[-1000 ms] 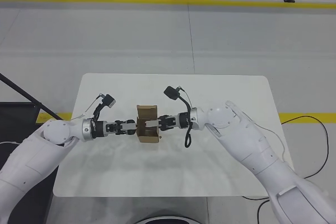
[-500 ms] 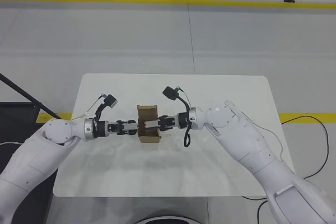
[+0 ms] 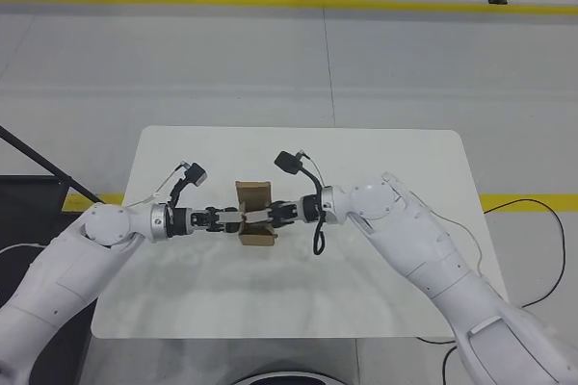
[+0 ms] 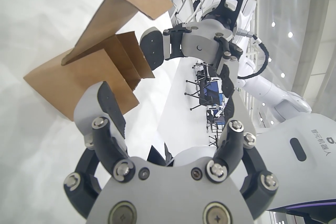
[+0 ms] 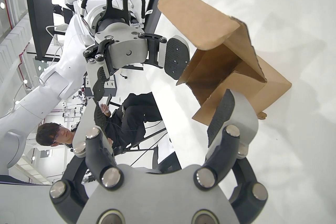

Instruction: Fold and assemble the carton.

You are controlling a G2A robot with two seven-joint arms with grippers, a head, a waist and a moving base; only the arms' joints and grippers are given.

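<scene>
Top view puts the carton (image 3: pixel 253 214) between my two sets of jaws, half-erected on the white surface (image 3: pixel 385 289) with one flap raised. It looks light. The card is thin, stiff across its panels and yielding only at the creases, and it would likely skid if pushed from one side. I'd take it by a flap edge near a crease, braced from the opposite side. My left jaws are spread wide and grasp nothing, one pad (image 4: pixel 109 101) at an outer panel. My right jaws are likewise released, one pad (image 4: pixel 152 49) seemingly touching the inner flap, though contact is hard to confirm.
</scene>
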